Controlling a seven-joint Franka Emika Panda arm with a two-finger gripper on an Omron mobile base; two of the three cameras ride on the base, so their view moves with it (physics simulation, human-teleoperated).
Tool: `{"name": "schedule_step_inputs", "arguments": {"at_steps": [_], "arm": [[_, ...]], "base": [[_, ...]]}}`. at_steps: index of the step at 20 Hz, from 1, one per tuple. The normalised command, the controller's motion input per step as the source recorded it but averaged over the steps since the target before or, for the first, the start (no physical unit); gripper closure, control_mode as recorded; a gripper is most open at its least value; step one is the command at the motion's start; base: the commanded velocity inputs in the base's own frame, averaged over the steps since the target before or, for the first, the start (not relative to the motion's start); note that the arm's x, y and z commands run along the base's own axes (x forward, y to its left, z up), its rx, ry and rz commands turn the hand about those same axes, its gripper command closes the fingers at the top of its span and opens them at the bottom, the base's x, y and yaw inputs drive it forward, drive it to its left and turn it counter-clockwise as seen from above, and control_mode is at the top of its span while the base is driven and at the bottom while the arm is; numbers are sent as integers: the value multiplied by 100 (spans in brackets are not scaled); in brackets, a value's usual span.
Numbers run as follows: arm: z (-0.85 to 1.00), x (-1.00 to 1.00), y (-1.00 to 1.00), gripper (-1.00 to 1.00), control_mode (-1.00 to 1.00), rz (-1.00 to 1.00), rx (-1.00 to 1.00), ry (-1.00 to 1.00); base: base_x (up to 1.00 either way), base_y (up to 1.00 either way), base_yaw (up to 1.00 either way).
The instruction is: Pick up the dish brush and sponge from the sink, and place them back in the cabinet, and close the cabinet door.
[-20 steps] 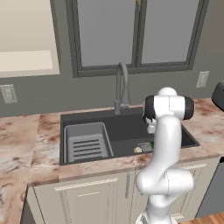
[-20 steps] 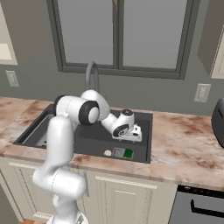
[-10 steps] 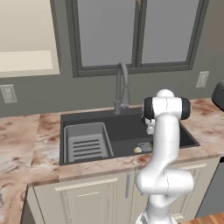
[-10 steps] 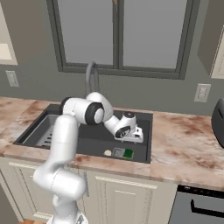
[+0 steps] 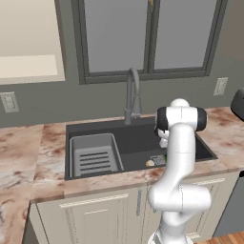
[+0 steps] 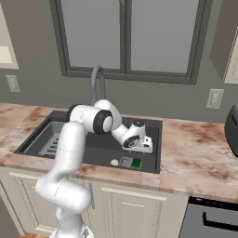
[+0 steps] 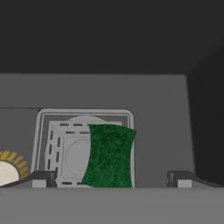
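The green sponge (image 7: 109, 155) lies flat on the floor of the black sink (image 6: 93, 151), partly over a grey square grid (image 7: 61, 146). My gripper (image 7: 111, 178) hangs open right over the sponge, one fingertip on each side, touching nothing. The dish brush (image 7: 6, 171) shows its pale round end with yellow bristles just left of the grid. From the right base view, my gripper (image 6: 144, 148) points down into the sink's right front corner, above the sponge (image 6: 135, 163) and the brush (image 6: 114, 162). The cabinet (image 5: 28, 43) stands open at upper left, pale inside. The cabinet door is out of view.
A grey arched faucet (image 5: 132, 95) rises behind the sink. A ribbed drainer tray (image 5: 93, 155) fills its left half. Marble counter (image 6: 200, 158) runs on both sides, with a dark appliance (image 6: 232, 128) at the far right. Cream base cabinets (image 5: 95, 214) sit below.
My hand has sunk a little lower and farther right into the sink, closer to the sponge. The jaws have stayed open. Sponge and brush have not moved.
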Motion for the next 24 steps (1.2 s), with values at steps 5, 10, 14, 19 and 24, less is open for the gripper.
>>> {"name": "schedule_step_inputs", "arguments": {"at_steps": [5,10,14,19,24], "arm": [[-13,0,0,-100,-100,0,0,0],[-17,0,0,-100,-100,0,0,0],[-21,0,0,-100,-100,0,0,0],[-17,0,0,-100,-100,0,0,0],[-12,0,0,-100,-100,0,0,0]], "base": [[0,0,0],[0,0,0],[0,0,0],[0,0,0],[0,0,0]]}}
